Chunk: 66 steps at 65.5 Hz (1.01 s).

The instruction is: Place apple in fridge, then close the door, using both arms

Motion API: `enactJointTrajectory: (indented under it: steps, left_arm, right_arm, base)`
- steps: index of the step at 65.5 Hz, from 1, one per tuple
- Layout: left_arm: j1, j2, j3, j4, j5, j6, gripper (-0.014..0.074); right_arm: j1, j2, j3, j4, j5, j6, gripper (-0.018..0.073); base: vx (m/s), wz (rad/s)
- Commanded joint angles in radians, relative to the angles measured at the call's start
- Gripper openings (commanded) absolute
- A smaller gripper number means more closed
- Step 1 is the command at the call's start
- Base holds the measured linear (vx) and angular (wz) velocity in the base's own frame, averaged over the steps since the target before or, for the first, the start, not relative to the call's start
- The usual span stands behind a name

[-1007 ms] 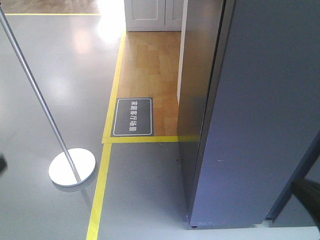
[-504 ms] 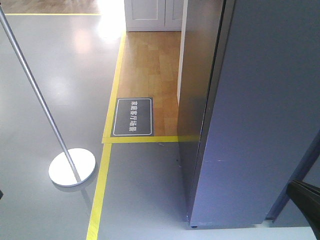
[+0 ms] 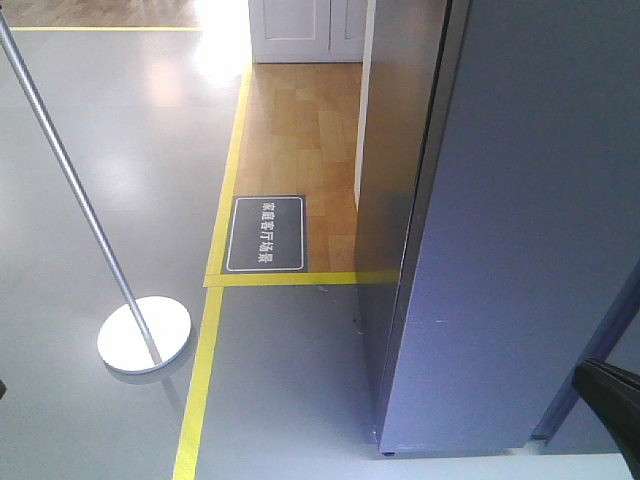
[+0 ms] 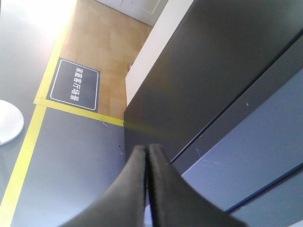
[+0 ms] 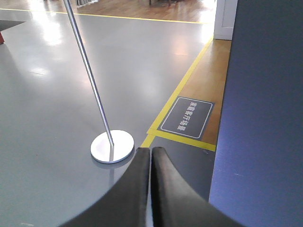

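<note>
The fridge (image 3: 400,150) stands tall and dark grey on the right, and its dark side also fills the left wrist view (image 4: 199,71). A thin dark seam separates that side from a wide grey-blue panel, the door (image 3: 520,250), which lies flush with it. No white inside shows. The apple is out of view everywhere. My left gripper (image 4: 147,149) is shut and empty, its tips close to the fridge's lower corner. My right gripper (image 5: 151,150) is shut and empty, pointing over the grey floor with the fridge's face (image 5: 260,118) at its right.
A metal pole on a round base (image 3: 144,335) stands on the grey floor at the left. Yellow floor tape (image 3: 200,380) borders a wooden floor area with a dark sign (image 3: 266,233). White cabinets (image 3: 305,30) stand at the back.
A dark bit of my left arm at the front view's left edge has dropped lower but still just shows. The dark arm part at the bottom right is about where it was.
</note>
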Motion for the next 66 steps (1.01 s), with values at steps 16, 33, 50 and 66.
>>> enactJointTrajectory:
  steps: [16,33,50,66]
  left_arm:
    - [0.003,0.006,-0.026,-0.024,-0.032,-0.007,-0.0006]
    - [0.003,0.006,-0.026,-0.016,-0.039,-0.005,-0.0006]
    - [0.003,0.006,-0.024,0.167,-0.049,-0.071,-0.0006]
    - [0.003,-0.083,0.006,0.598,-0.087,-0.434,-0.0006]
  right_arm:
    - [-0.004,0.007,-0.028,0.045,-0.025,-0.009,-0.0003]
    - [-0.004,0.007,-0.028,0.045,-0.025,-0.009,-0.0003]
    - [-0.004,0.007,-0.028,0.045,-0.025,-0.009,-0.0003]
    - [-0.004,0.007,-0.028,0.045,-0.025,-0.009,-0.0003]
  base:
    - [0.00,0.00]
    - [0.00,0.00]
    - [0.00,0.00]
    - [0.00,0.00]
